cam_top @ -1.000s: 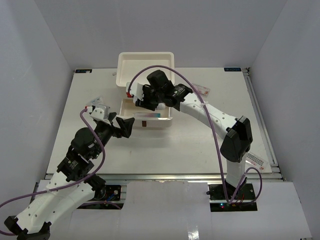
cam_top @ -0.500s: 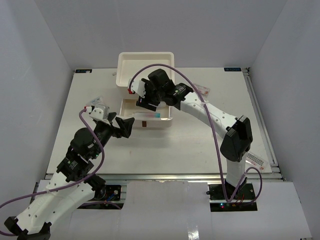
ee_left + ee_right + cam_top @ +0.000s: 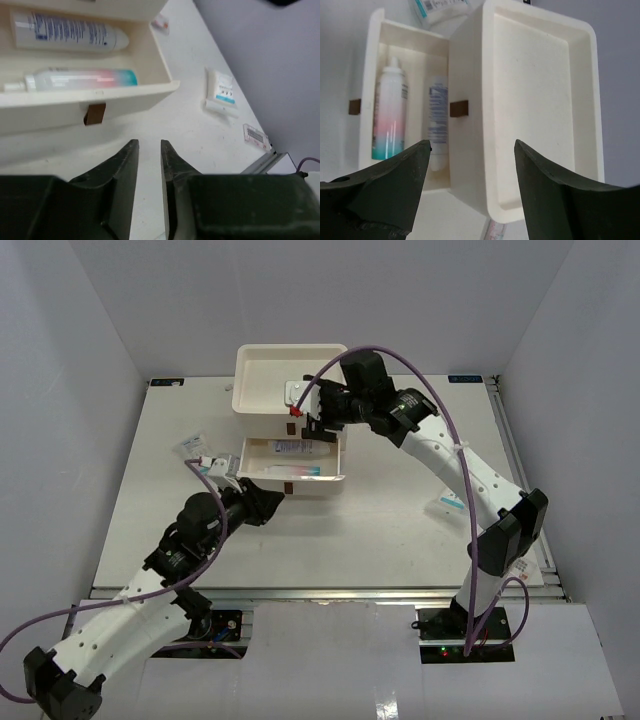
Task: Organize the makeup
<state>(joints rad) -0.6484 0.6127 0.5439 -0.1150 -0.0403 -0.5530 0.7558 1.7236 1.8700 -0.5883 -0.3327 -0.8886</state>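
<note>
Bright, even overhead light, soft shadows. Sharp from the top; softer at both wrists, blurred on near fingers (image 3: 117,175), faint glare on bottle (image 3: 389,115).

In drawer (image 3: 315,486): rear tube (image 3: 297,448), front tube (image 3: 300,470); box (image 3: 265,370) behind; sachet (image 3: 450,504) right.

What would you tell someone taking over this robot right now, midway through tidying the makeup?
Left gripper: jaws slightly apart, empty, facing the front of the pulled-out cream drawer.
Right gripper: jaws wide open, empty, over the cream box's top tray.
Done: white blue-printed tube and pink-to-teal tube lie in the drawer.
To do: white blue-printed sachet, small pink-red packet and clear sachet lie loose on the white table.
</note>
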